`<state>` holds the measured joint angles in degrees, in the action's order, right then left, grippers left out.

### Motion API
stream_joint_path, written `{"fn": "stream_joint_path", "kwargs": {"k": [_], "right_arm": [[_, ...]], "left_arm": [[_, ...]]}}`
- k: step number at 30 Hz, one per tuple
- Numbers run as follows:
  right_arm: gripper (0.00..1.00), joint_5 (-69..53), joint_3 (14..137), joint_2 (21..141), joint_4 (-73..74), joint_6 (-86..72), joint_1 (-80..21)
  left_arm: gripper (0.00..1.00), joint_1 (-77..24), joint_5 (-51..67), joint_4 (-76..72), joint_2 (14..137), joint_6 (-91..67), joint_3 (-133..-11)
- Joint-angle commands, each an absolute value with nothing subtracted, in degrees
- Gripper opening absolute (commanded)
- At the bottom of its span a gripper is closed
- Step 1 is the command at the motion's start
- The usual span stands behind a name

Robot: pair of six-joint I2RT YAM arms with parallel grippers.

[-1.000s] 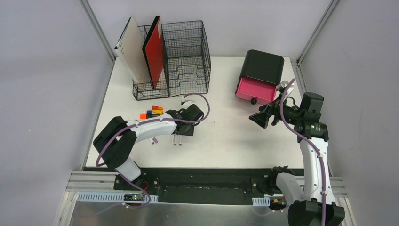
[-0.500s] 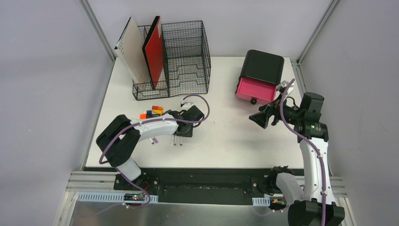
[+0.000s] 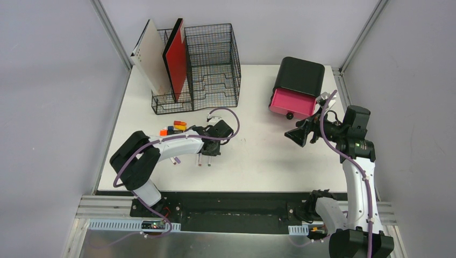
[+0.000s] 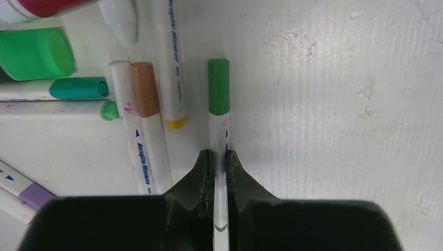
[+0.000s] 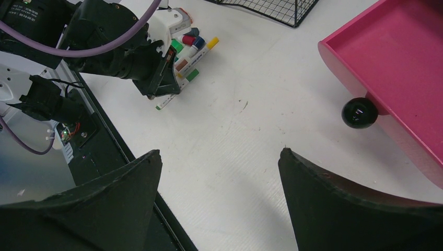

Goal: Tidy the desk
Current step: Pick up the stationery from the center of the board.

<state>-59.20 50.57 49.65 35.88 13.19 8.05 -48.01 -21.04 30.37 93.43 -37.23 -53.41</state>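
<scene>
On the white desk (image 3: 258,156), left of centre, lies a cluster of markers (image 3: 173,129). My left gripper (image 3: 209,148) is down among them. In the left wrist view it (image 4: 218,154) is shut on the white barrel of a green-capped marker (image 4: 218,86), which lies flat on the desk (image 4: 334,104) and points away from the jaws. Beside it lie a brown-capped marker (image 4: 145,89) and a yellow-tipped one (image 4: 175,63). My right gripper (image 3: 297,135) hovers open over the right part of the desk, holding nothing (image 5: 219,151).
A black wire-mesh organizer (image 3: 212,59) at the back left holds a red folder (image 3: 176,59) and a white board (image 3: 150,56). A black box (image 3: 300,75) at the back right has its pink drawer (image 5: 397,68) pulled open, knob (image 5: 359,112) facing me.
My left jaws have closed onto the green-capped marker; a second ago they stood partly open above it. The right arm has not moved.
</scene>
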Motion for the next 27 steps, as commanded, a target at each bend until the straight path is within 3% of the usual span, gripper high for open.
{"fn": "stream_joint_path", "kwargs": {"k": [1, 6, 11, 15, 27], "right_arm": [[0.86, -60.3, 52.2, 48.7, 33.8, 14.1, 8.5], [0.88, -62.2, 51.1, 48.9, 31.3, 11.5, 8.5], [0.99, -66.3, 49.0, 48.8, 26.9, 5.7, 8.4], [0.99, -68.3, 46.5, 48.0, 21.7, 0.8, 8.5], [0.99, -72.1, 44.4, 48.9, 15.9, -5.7, 8.4]], "left_arm": [[0.0, -48.5, -14.4, 27.4, 90.8, -35.4, -52.4], [0.0, -48.7, -6.0, 19.3, 85.3, -30.4, -50.8], [0.0, -48.6, 0.5, 6.6, 79.5, -28.3, -46.5], [0.0, -48.7, 7.6, -6.6, 77.7, -27.8, -43.3], [0.0, -48.7, 16.9, -28.2, 81.0, -26.8, -46.8]]}}
